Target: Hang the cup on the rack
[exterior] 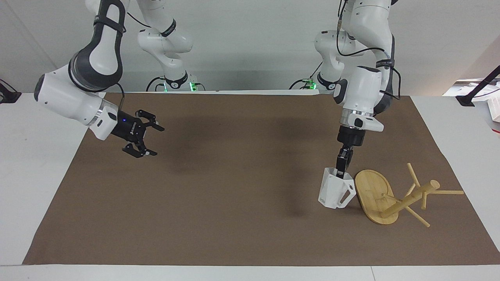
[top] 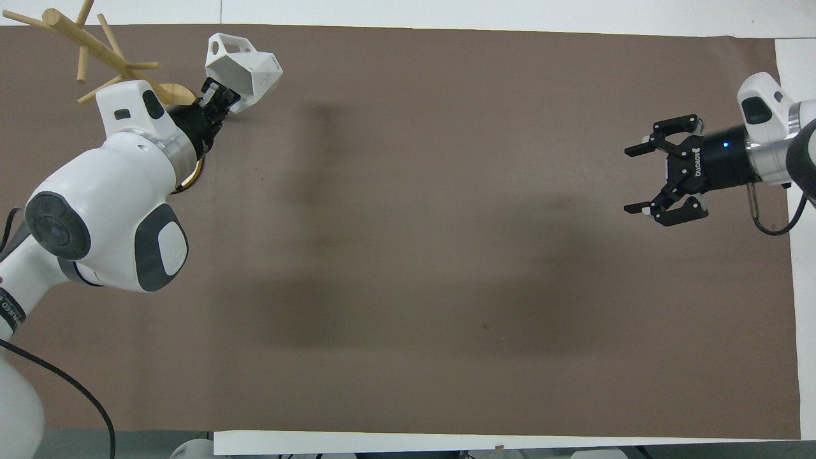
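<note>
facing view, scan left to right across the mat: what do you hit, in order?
right gripper, open, over the mat → cup, held at its rim by the left gripper → rack beside the cup, toward the left arm's end of the table.

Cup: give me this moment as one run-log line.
left tool: shut on cup rim, held beside rack base | cup: not hung | rack: upright | right tool: open, empty, waiting over brown mat

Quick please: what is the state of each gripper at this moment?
Left gripper: closed on the rim of the cup, beside the rack.
Right gripper: open, holding nothing.
</note>
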Tool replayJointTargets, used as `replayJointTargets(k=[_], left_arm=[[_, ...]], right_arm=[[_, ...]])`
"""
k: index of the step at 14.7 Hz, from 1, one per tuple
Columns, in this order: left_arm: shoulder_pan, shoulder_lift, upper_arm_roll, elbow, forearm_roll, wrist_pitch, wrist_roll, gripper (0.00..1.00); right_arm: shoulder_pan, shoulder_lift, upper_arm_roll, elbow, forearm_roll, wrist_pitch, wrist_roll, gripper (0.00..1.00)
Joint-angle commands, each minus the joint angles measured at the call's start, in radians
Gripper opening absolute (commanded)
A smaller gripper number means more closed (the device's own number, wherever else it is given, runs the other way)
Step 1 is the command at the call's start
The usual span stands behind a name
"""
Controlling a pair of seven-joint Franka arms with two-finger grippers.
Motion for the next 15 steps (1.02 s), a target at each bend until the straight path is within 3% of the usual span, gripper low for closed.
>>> replayJointTargets(k=[1, 4, 9, 11, 15], left_arm=[[0.036, -0.048, -0.012, -0.067, 0.007, 0.020, -0.020, 0.00], [0.067, -0.040, -0.010, -0.064, 0.007, 0.020, -0.010, 0.00], [0.105, -0.029, -0.010, -0.060, 0.007, 0.014, -0.008, 0.00], [0.127, -0.029, -0.012, -0.060, 0.007, 0.002, -0.008, 0.00], [0.147, -0.023, -0.010, -0.058, 0.007, -0.030, -0.008, 0.00]], right_arm=[[-0.004, -0.040, 0.011, 0.045, -0.178, -0.018, 0.326, 1.00], [0.004, -0.041, 0.011, 0.124, -0.332, -0.058, 0.589, 1.00], [-0.047, -0.074, 0.000, 0.162, -0.412, -0.232, 0.965, 1.00], [-0.044, -0.086, 0.005, 0.199, -0.519, -0.289, 1.120, 1.00], [-0.019, -0.106, 0.011, 0.253, -0.524, -0.374, 1.391, 1.00]])
